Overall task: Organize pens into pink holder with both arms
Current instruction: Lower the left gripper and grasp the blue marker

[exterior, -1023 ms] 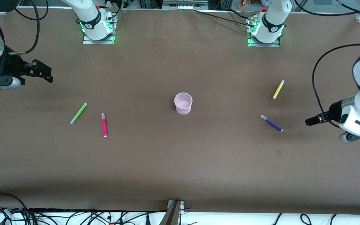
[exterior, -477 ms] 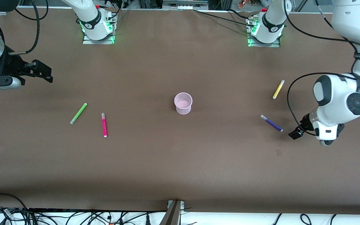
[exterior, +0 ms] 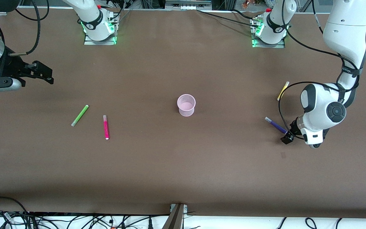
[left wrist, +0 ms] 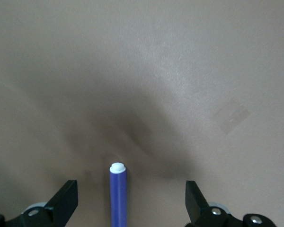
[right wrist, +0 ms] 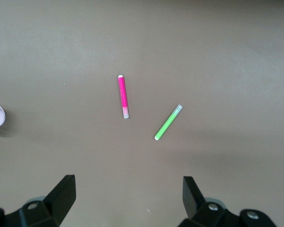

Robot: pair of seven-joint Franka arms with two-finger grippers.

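Brown table [exterior: 183, 165] | left gripper [left wrist: 130, 208] spread wide, empty, straddling purple pen [left wrist: 118, 194] end, pen axis between fingers | right gripper [right wrist: 128, 203] open, empty, waiting

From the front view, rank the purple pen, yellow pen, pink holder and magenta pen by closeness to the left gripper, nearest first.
Measured from the left gripper, open at the left arm's end of the table:
1. Purple pen, its end between the open fingers.
2. Yellow pen, farther from the front camera, same end.
3. Pink holder, mid-table.
4. Magenta pen, toward the right arm's end.
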